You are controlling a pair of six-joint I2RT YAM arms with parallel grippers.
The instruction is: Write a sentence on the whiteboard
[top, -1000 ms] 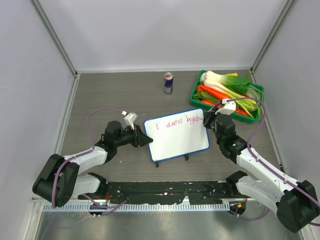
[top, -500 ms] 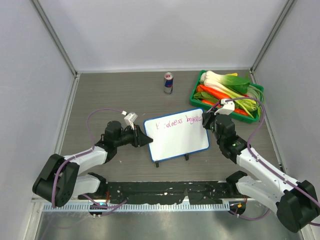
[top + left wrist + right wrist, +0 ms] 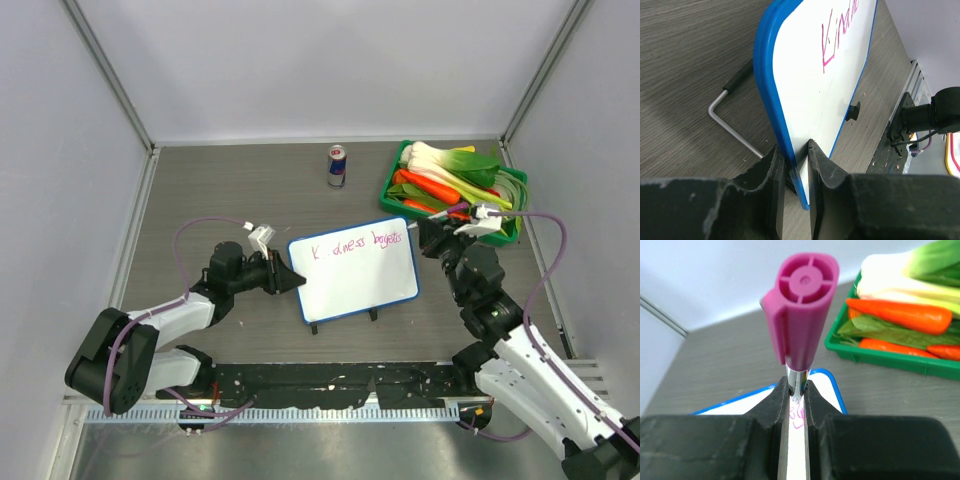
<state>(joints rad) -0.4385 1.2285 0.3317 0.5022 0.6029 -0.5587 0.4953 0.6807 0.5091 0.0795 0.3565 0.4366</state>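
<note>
Over the table, top external view: the whiteboard (image 3: 355, 285) lies between the 2 arms, its long axis running left to right and tilted slightly. The sentence (image 3: 356, 246) stands as 1 magenta line along the far edge, with bare white below it. The left gripper (image 3: 293, 281) is at the board's left edge. The right gripper (image 3: 428, 236) is at the far right corner, just past the end of the line, so the blank area lies to its left and toward the arm bases. The right arm is judged to be the writing arm. A can (image 3: 337, 165) stands apart from the board, and a green tray (image 3: 388, 183) of vegetables is close by its far right corner.

Left wrist view: the left gripper (image 3: 796, 156) is clamped on the blue rim of the whiteboard (image 3: 825, 100), 1 finger on each face. The board stands propped at an angle on a bent wire leg (image 3: 732, 127), which the top view does not show. Only the start of the sentence (image 3: 837, 40) is visible.

Right wrist view: the right gripper (image 3: 796, 386) is pinched tight on a magenta marker (image 3: 800, 315), cap end toward the camera. Beyond the fingers lies the corner of the whiteboard (image 3: 829, 390), with pink strokes of the sentence (image 3: 798, 416) directly under the barrel. Tip contact is hidden and cannot be determined.
</note>
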